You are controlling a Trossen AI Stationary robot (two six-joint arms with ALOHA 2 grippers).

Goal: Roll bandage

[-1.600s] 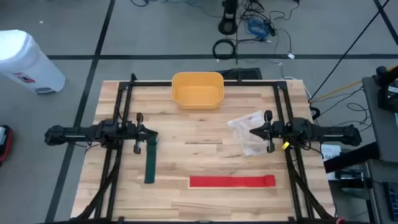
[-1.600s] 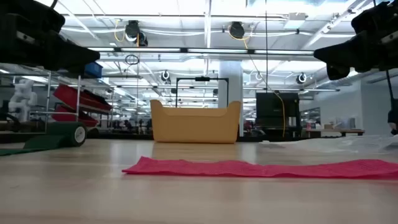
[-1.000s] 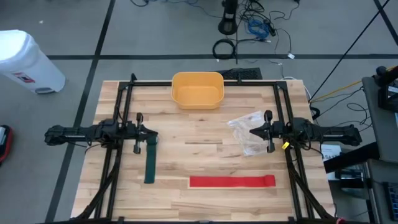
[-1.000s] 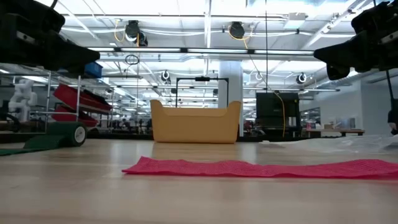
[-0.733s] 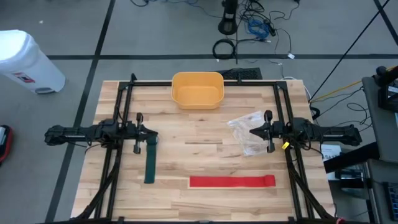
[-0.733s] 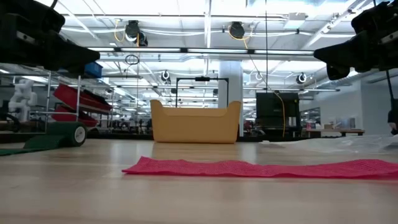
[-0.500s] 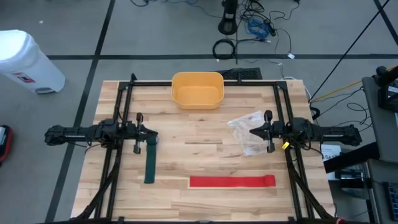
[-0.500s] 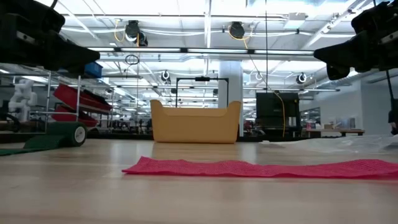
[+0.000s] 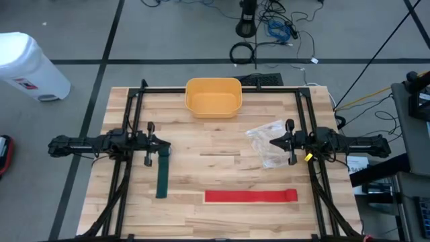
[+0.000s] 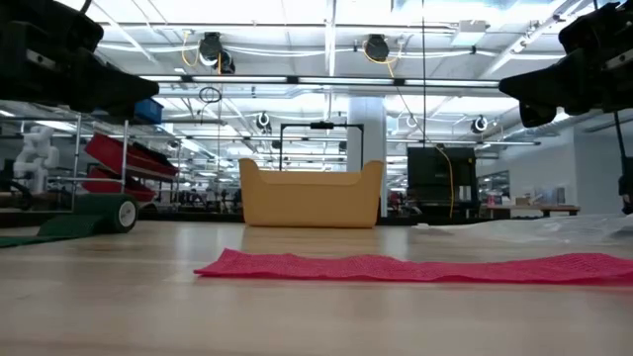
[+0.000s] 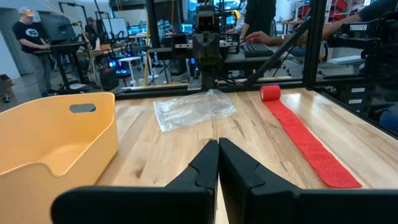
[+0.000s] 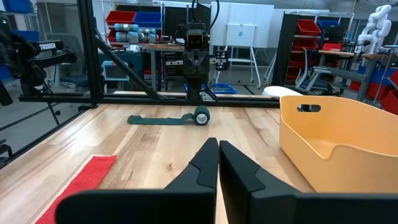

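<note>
Left gripper: we see the left gripper (image 9: 165,142) above the table's left side, its fingers pressed together on nothing; in its own wrist view the two dark fingers (image 11: 205,163) meet in a thin seam.
Right gripper: the right gripper (image 9: 272,142) hangs above the right side, facing the left one across the middle, its fingers closed and empty (image 12: 218,159).
Red bandage: we find the red bandage (image 9: 250,195) lying flat and unrolled along the near edge of the table, right of centre; a small rolled end (image 11: 270,93) shows at its far end in the left wrist view.
Green bandage: the green bandage (image 9: 162,174) lies as a strip on the left side, running from under the left gripper toward the near edge, with a short roll (image 12: 201,116) at one end.
Yellow bin: the yellow bin (image 9: 213,97) sits at the far edge, middle of the table, with nothing visible inside.
Plastic bag: a clear plastic bag (image 9: 267,142) lies crumpled just beside the right gripper.
Table: we note a light wooden table (image 9: 211,172) framed by black rails.
Room: a person (image 11: 32,38) stands at a desk beyond the table.
</note>
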